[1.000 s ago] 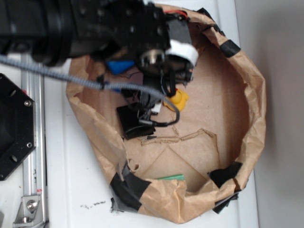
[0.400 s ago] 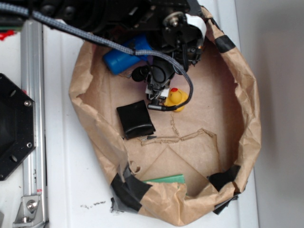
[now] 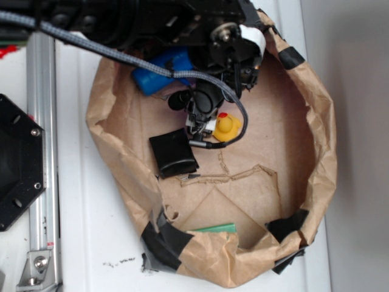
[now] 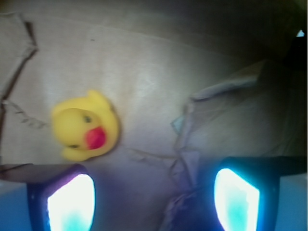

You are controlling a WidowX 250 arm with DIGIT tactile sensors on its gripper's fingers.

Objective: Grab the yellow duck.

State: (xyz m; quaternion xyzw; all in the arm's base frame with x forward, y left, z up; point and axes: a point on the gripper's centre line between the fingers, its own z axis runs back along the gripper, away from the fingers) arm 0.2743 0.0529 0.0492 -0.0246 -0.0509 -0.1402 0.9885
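The wrist view shows the gripper (image 4: 154, 197) spread wide with nothing between its fingers, and the yellow duck (image 4: 85, 126) lying at centre left of that frame, above the left finger. The exterior view adds the wider setting: a brown paper basin (image 3: 316, 182) on the white desk (image 3: 91, 243) containing the duck, a blue bottle (image 3: 159, 70), a black pad (image 3: 174, 152) and a green strip (image 3: 213, 229). No legible writing.

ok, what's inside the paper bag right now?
In the paper bag: yellow duck, blue bottle, a black block, a green thing at the near rim. The arm covers the far end; nothing can be told there.
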